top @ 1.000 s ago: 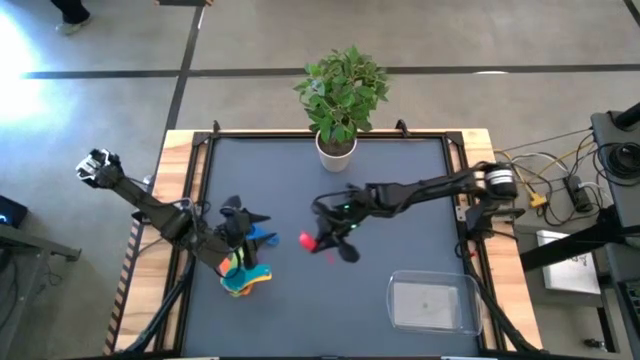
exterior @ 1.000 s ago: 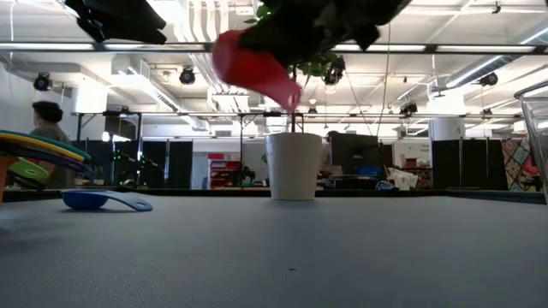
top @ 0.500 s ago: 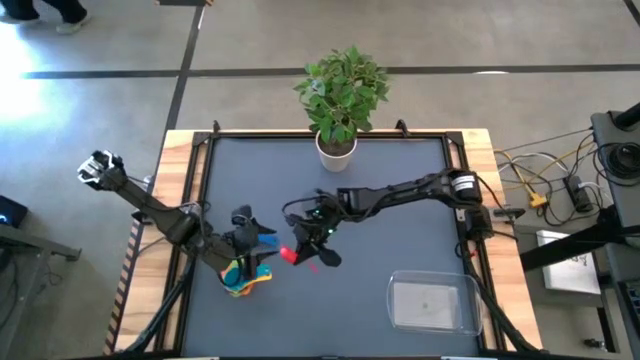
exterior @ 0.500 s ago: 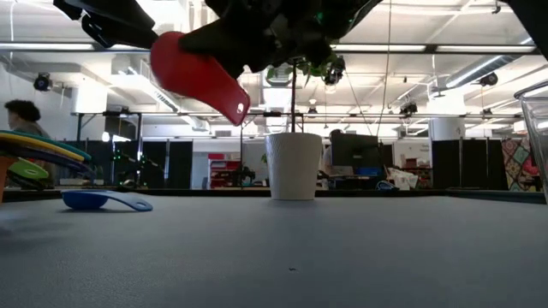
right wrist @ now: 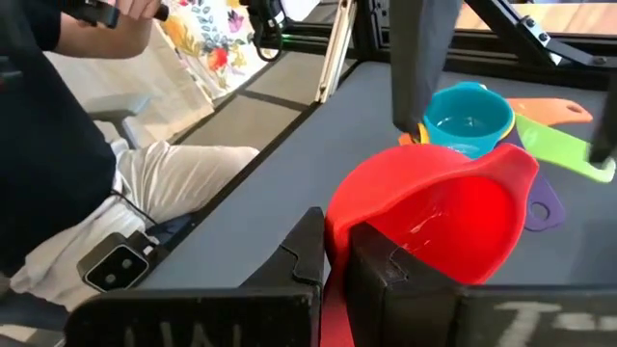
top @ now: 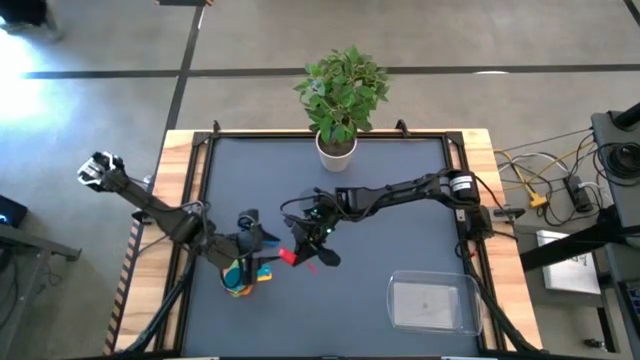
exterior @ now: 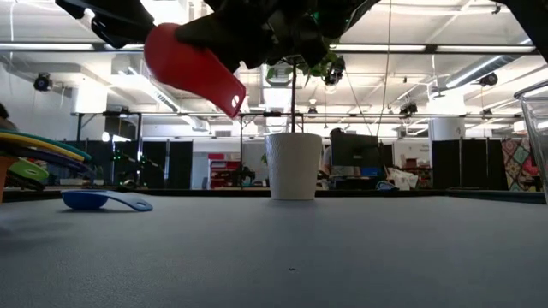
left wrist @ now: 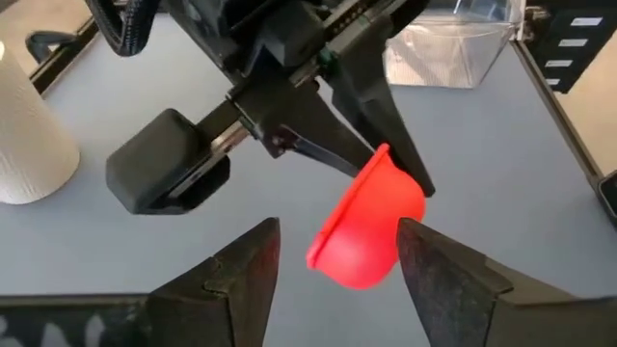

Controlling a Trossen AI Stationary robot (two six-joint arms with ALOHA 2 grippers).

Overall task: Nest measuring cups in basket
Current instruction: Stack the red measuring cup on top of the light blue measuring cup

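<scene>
1. The left tool (top: 252, 243) reaches half open around the red cup, holding nothing.
2. The right tool (top: 300, 250) squeezes the red cup (top: 287, 256) up in the air.
3. The basket (top: 432, 303), near right on the tabletop (top: 400, 200), has no cups yet.

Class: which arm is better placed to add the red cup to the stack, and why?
Right, probably: the right gripper already holds the red cup in the air beside the stack. The left gripper hovers open and empty.
</scene>
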